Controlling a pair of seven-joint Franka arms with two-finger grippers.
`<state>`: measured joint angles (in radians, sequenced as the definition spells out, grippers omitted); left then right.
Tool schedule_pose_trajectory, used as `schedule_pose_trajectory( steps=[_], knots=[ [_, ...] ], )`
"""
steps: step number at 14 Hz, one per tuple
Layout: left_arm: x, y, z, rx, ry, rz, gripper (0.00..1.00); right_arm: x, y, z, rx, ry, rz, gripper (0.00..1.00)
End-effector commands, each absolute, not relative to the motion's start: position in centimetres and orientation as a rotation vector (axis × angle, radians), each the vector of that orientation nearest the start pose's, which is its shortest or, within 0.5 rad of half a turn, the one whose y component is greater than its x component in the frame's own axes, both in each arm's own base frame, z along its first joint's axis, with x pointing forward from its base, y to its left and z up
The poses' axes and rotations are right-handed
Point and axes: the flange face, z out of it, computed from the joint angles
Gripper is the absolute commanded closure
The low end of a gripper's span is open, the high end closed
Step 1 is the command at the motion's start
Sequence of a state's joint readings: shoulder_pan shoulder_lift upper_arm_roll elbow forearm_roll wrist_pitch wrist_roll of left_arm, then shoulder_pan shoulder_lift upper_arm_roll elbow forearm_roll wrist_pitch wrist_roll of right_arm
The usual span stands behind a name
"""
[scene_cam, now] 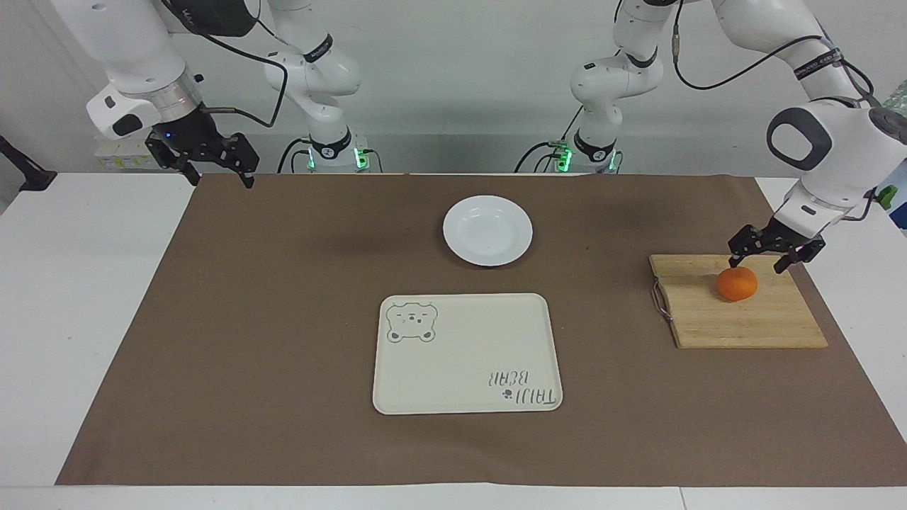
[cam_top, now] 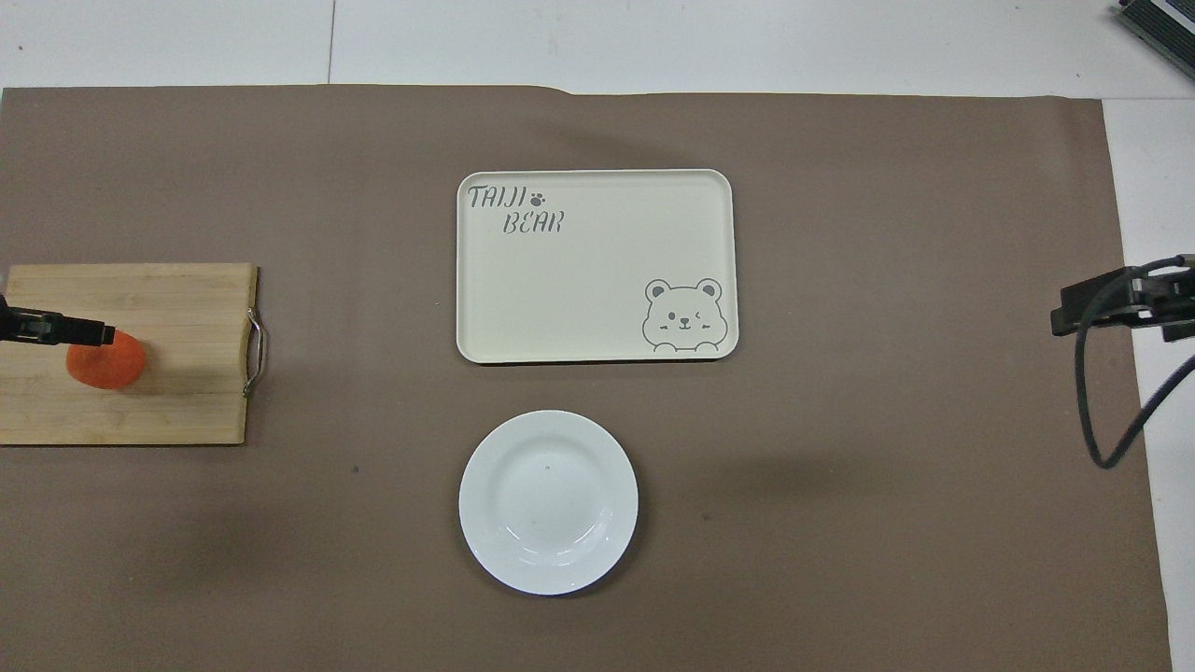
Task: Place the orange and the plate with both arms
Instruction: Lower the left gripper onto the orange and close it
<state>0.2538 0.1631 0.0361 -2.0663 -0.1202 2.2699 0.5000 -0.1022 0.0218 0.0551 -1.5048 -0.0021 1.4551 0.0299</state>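
The orange (scene_cam: 737, 284) lies on a wooden cutting board (scene_cam: 744, 322) at the left arm's end of the table; it also shows in the overhead view (cam_top: 105, 366). My left gripper (scene_cam: 757, 265) is open and hangs low just over the orange, one fingertip close above its top; I cannot tell whether it touches. One finger (cam_top: 58, 329) shows in the overhead view. The white plate (scene_cam: 487, 231) sits empty mid-table, nearer to the robots than the tray, also in the overhead view (cam_top: 548, 502). My right gripper (scene_cam: 220, 180) waits open over the brown mat's edge at its own end.
A cream tray with a bear drawing (scene_cam: 468, 354) lies farther from the robots than the plate, also in the overhead view (cam_top: 597, 280). The cutting board (cam_top: 177, 373) has a metal handle toward the table's middle. A brown mat (scene_cam: 283, 319) covers the table.
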Motion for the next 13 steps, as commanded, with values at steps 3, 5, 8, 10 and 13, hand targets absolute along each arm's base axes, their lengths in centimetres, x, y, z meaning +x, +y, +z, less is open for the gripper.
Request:
schedule_pose_trajectory(
  steps=[3, 5, 8, 10, 13],
  knots=[
    [54.41, 17.04, 34.87, -3.202, 0.19, -0.151, 0.0, 54.64, -2.62, 63.65, -3.112, 0.138, 0.119, 0.0],
    [54.43, 16.96, 34.87, -3.202, 0.192, -0.151, 0.0, 54.64, -2.53, 63.65, -3.112, 0.135, 0.119, 0.0],
    [54.46, 16.31, 34.66, -3.207, 0.2, -0.135, 0.04, 54.64, -2.62, 63.65, -3.112, 0.138, 0.119, 0.0],
    [54.49, 16.32, 34.72, -3.207, 0.198, -0.135, 0.7, 54.64, -2.62, 63.65, -3.112, 0.138, 0.119, 0.0],
    [54.77, 16.21, 35.05, -3.206, 0.214, -0.14, 1.0, 54.64, -2.62, 63.65, -3.112, 0.138, 0.119, 0.0]
  ],
)
